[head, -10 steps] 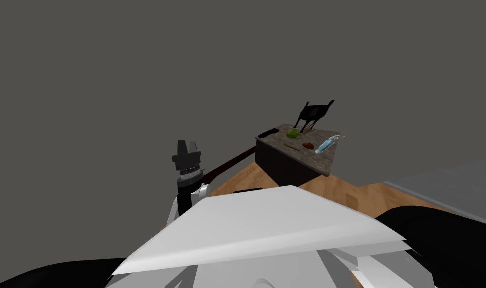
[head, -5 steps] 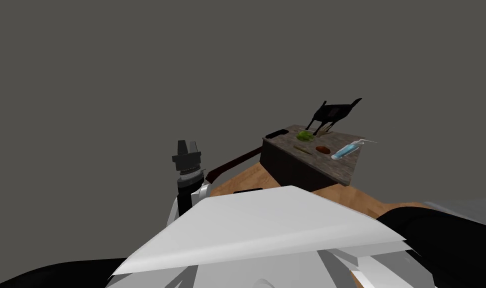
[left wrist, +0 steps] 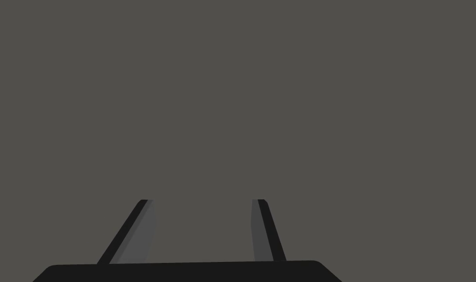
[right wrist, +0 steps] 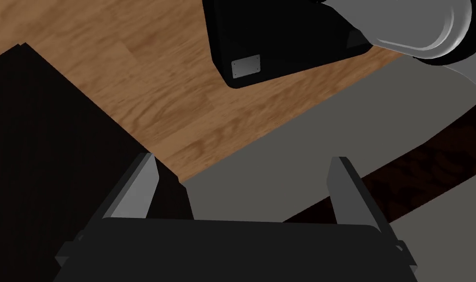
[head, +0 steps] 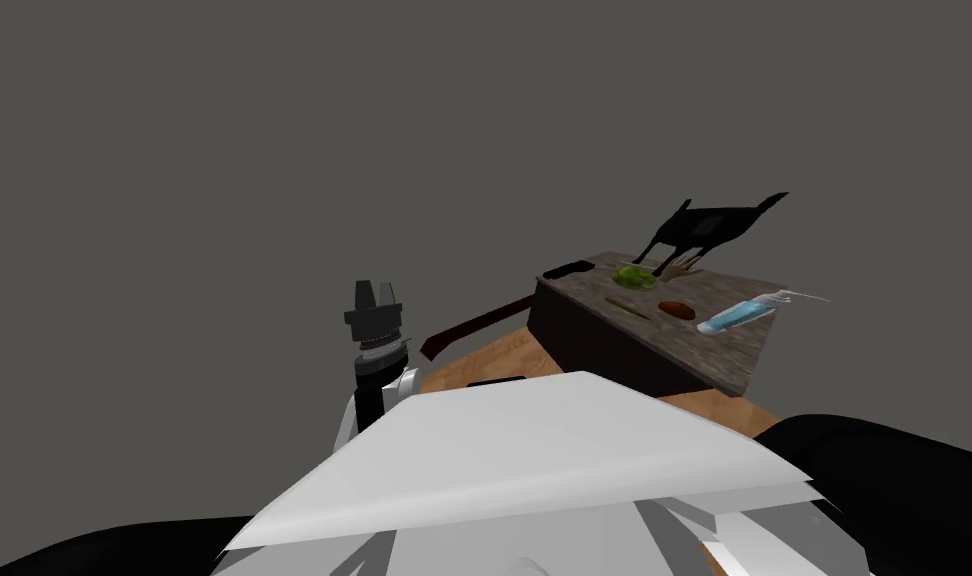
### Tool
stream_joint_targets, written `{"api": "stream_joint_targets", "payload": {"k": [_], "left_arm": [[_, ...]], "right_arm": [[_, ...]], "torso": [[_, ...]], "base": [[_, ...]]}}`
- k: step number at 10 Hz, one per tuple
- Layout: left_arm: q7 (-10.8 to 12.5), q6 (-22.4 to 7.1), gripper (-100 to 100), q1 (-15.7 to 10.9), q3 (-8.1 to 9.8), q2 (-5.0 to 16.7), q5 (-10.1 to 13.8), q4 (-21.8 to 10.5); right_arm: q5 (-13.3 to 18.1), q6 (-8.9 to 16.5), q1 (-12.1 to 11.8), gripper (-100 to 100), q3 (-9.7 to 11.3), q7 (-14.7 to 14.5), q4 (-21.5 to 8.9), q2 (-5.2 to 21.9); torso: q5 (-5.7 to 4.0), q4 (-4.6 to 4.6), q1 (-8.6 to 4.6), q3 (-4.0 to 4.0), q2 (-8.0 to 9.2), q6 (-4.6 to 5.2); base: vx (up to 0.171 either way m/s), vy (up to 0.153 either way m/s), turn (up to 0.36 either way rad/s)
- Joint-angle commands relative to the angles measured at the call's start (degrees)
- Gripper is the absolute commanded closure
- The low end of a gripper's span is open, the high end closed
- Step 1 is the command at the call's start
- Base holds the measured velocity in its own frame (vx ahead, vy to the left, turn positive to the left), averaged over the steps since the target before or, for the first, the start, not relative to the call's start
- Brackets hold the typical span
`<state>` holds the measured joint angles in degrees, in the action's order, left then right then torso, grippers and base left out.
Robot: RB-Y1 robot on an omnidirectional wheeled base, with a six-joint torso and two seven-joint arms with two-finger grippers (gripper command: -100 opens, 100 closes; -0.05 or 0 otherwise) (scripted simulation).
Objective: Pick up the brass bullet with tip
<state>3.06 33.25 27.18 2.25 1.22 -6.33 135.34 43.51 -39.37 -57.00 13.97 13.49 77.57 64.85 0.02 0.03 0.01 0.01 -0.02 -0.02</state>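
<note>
A low table (head: 714, 352) with a mottled stone top and dark sides stands ahead to my right. On it lies a thin olive-brass stick (head: 629, 306), likely the bullet, between a green lump (head: 634, 275) and a brown oval (head: 676, 309). My left gripper (head: 374, 292) is raised beside my chest, far from the table. In the left wrist view the left gripper (left wrist: 201, 200) is open before a flat grey wall. My right gripper (right wrist: 242, 161) is open too and hangs low over the wooden floor (right wrist: 149, 93), holding nothing.
A blue tube (head: 739, 314), a flat black slab (head: 569, 268) and a black four-legged figure (head: 714, 225) also sit on the table. A dark brown skirting strip (head: 474, 325) runs along the grey wall. A dark cabinet side (right wrist: 46, 147) lies next to the right gripper.
The whole head view has swung: the table has slid to the right and looks larger, so I have turned and come nearer. Neither arm has moved against my body.
</note>
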Motion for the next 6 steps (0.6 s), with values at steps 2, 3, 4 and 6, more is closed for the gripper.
{"api": "stream_joint_targets", "payload": {"k": [2, 3, 4, 6], "left_arm": [[0.0, 0.0, 0, 0.01, 0.01, 0.0, 0.0, 0.0], [0.0, 0.0, 0, 0.0, 0.0, 0.0, 0.0, 0.0], [0.0, 0.0, 0, 0.01, 0.01, 0.0, 0.0, 0.0], [0.0, 0.0, 0, 0.01, 0.01, 0.0, 0.0, 0.0]], "right_arm": [[2.29, -0.14, -0.21, -100, -0.11, 2.37, -3.18, 4.94], [2.29, -0.14, -0.21, -100, -0.11, 2.37, -3.42, 5.76], [3.49, -0.73, -0.39, -100, -0.53, 3.25, -6.18, 7.13], [4.55, -1.28, -0.43, -100, -1.01, 4.13, -8.82, 10.2]], "torso": [[-0.01, 0.0, -0.03, -0.01, -0.02, 0.04], [0.0, -0.01, -0.02, -0.03, -0.05, -0.02], [-0.03, -0.01, -0.06, -0.02, -0.02, 0.09], [-0.03, -0.01, -0.09, -0.03, -0.05, 0.06]], "base": [[0.026, 0.041, 0.224], [0.029, 0.022, 0.114], [0.039, 0.03, 0.222], [0.039, 0.015, 0.188]]}}
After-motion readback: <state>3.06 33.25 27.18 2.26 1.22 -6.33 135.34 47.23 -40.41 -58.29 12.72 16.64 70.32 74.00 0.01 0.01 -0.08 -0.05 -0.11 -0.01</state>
